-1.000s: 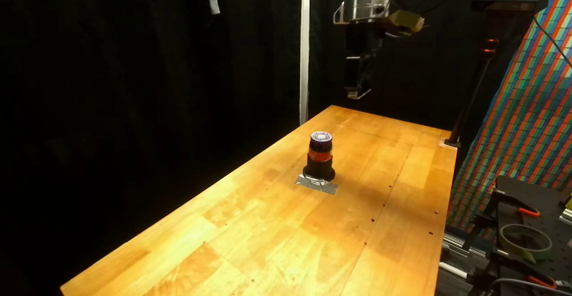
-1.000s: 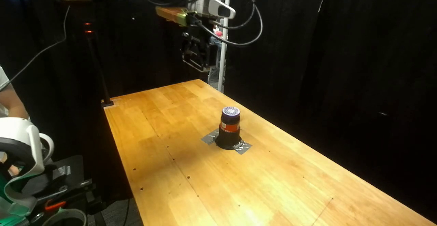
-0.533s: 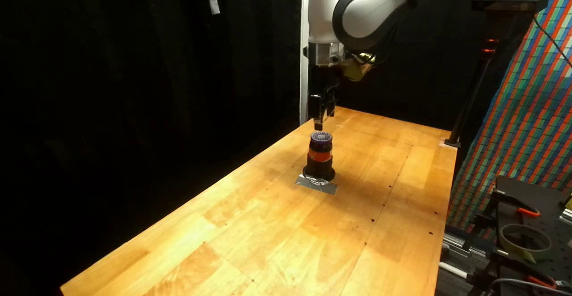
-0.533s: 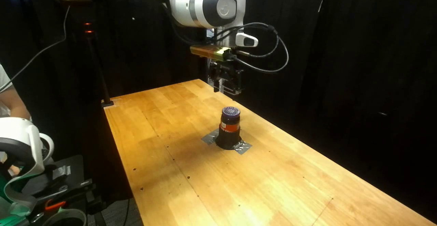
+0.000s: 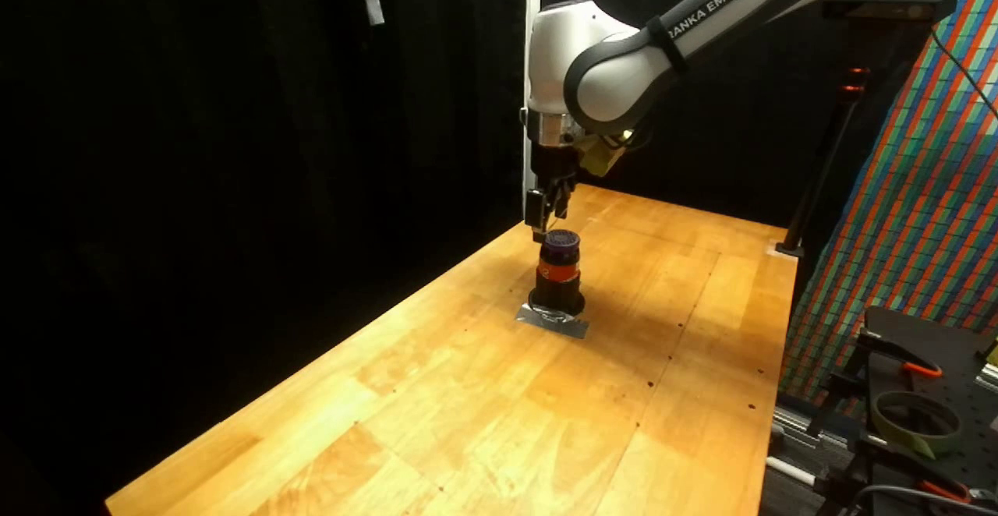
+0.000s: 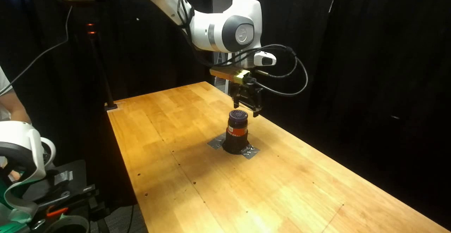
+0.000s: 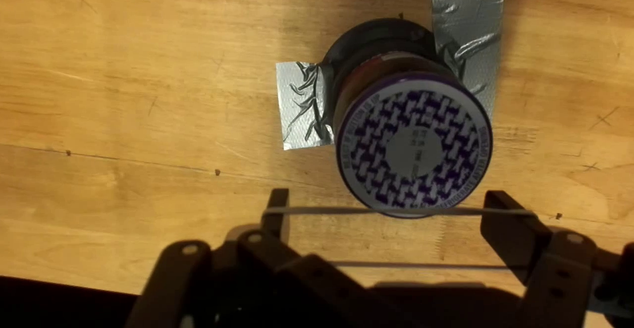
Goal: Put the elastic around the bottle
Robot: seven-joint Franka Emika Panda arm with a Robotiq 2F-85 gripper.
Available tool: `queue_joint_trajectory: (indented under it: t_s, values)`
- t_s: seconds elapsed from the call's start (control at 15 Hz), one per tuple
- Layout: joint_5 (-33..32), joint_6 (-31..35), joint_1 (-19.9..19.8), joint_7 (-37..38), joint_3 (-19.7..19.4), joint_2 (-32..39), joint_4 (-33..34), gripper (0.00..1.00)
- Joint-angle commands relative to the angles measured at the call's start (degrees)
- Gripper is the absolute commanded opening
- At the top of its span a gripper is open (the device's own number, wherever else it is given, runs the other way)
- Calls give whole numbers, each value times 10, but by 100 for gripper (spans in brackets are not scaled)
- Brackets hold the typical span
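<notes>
The bottle [image 6: 238,124] stands upright in what I take for a black holder [image 6: 235,145] on the bench [image 6: 289,183], its long axis vertical, so I judge the elastic [image 7: 322,210] must come down level over its top. In the wrist view the lid [image 7: 415,149] lies between twelve and one o'clock from my end effector [image 7: 389,214]; in an exterior view my end effector [image 6: 246,111] sits toward two o'clock from the lid. The coming move, I think, is a slide toward twelve o'clock in the wrist view, then a descent. My fingers [image 7: 510,234] are spread wide with the elastic stretched between them, two strands running from nine to three o'clock. The strand nearer the bottle crosses the lid's six o'clock edge there; whether they touch I cannot tell. The strands lie closer together than the lid is broad, so the loop may snag on the rim unless I part it.

The elastic is pale, thin and straight with tension. The lid is a flat disc in purple and white, with a woven-looking pattern and fine print around its edge. Below it the bottle is dark and round, perhaps glass, with an orange-red label [image 6: 237,131]. Crinkled silver tape [image 7: 303,107] fixes the holder near nine and two o'clock.
</notes>
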Motion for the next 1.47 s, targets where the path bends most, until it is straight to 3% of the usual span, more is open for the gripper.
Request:
queue_joint_trajectory:
  t_s: [0.0, 0.73, 1.2, 1.4]
  values:
    - [21, 4, -2, 1, 6, 22, 22, 100]
    - [25, 43, 0, 7, -4, 34, 3, 100]
    - [42, -41, -9, -7, 6, -6, -32, 100]
    - [54, -42, -15, -9, 8, -34, -64, 100]
